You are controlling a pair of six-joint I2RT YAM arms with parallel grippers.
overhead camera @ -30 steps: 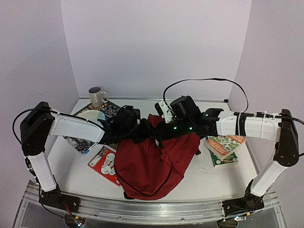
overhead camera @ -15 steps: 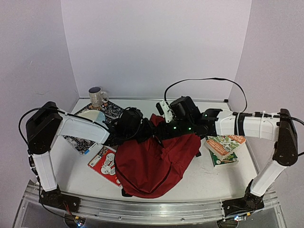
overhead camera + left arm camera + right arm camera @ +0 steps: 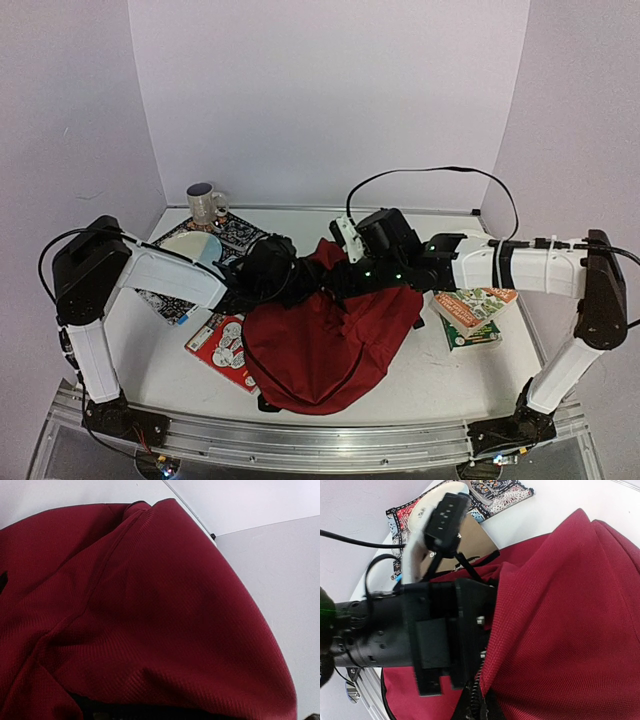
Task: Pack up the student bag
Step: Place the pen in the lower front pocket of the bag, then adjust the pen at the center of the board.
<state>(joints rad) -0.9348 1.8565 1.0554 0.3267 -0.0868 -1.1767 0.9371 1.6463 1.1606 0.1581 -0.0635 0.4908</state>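
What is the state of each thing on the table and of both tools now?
Dark red fabric backpack: lying down, top edge raised.
Patterned ceramic mug: upright.
Colourful paperback books: stacked, closed.
Red-and-white booklet: flat, closed.
Left tool: against backpack, opening unclear.
Right tool: shut at backpack top.

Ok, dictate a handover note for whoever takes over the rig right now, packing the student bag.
Left gripper: at the student bag's far left rim. The jaws are not visible, so its state is unclear.
Right gripper: shut, at the bag's far rim. A hold on the fabric cannot be confirmed.
Bag: slumped in the middle of the table, inside hidden.
Done: nothing visibly packed.
Left: the books on the bag's right, the picture booklet on its left and the mug at far left lie outside. Probably open the bag, then load them.
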